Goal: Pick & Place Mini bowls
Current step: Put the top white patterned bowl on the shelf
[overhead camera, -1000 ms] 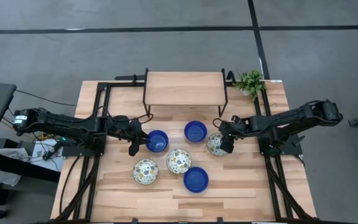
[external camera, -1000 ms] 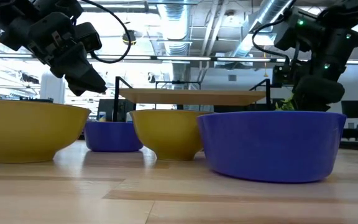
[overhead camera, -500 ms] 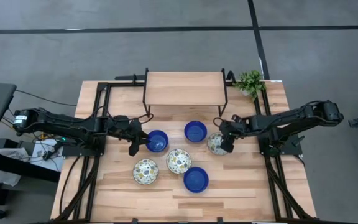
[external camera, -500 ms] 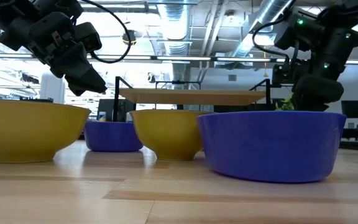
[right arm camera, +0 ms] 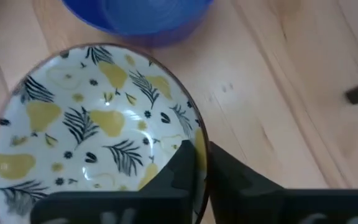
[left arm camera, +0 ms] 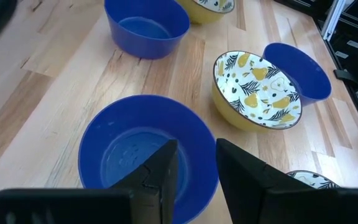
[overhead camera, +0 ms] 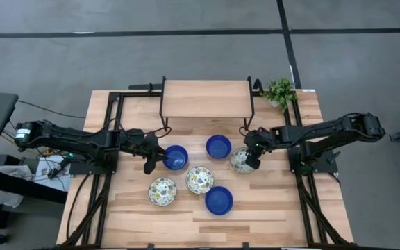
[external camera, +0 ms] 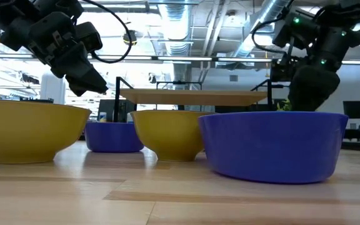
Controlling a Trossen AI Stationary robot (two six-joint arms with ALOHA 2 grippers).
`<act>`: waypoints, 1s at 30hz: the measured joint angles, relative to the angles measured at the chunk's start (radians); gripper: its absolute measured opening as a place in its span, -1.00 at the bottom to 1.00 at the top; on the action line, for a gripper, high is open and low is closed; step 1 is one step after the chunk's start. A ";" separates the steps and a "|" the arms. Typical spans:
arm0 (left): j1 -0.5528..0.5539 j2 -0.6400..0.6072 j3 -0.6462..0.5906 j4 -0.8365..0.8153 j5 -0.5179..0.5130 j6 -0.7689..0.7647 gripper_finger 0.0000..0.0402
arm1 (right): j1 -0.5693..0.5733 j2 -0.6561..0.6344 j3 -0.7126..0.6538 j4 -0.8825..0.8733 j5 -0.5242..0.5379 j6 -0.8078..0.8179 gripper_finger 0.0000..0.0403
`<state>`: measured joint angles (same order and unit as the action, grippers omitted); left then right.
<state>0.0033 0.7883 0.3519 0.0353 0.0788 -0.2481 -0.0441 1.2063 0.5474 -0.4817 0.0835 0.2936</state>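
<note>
Six small round bowls sit clustered on a pale butcher-block wooden table (overhead camera: pixel 269 208), in front of a low wooden shelf on black metal legs (overhead camera: pixel 206 99). The left gripper (overhead camera: pixel 154 161) hovers above a glossy cobalt-blue bowl (overhead camera: pixel 176 157); the left wrist view shows both dark fingers above the bowl, the jaws narrowly parted with nothing between them. The right gripper (overhead camera: pixel 251 157) is at the table's right side, its fingers closed down on the rim of a cream-white bowl patterned with yellow pears and dark leaves (overhead camera: pixel 241 161). Both bowls rest on the tabletop. A second blue bowl (overhead camera: pixel 219 146) stands between the two grippers, with a third (overhead camera: pixel 219 200) nearer the front edge beside two more patterned bowls (overhead camera: pixel 200 179) (overhead camera: pixel 163 191). A small green plant (overhead camera: pixel 280 91) stands at the table's far right corner.
</note>
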 joint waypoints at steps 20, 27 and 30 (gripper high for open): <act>0.000 0.000 0.000 0.011 0.000 0.005 -0.46 | -0.044 -0.026 0.194 -0.225 -0.093 -0.131 -1.00; 0.000 0.000 0.000 0.016 0.000 0.007 -0.46 | -0.047 -0.077 0.245 -0.228 -0.157 -0.147 -1.00; 0.000 0.000 0.000 0.018 0.000 0.007 -0.46 | -0.048 -0.096 0.279 -0.230 -0.167 -0.148 -1.00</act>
<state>0.0034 0.7883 0.3519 0.0532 0.0788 -0.2409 -0.0921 1.1102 0.8259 -0.7116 -0.0835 0.1455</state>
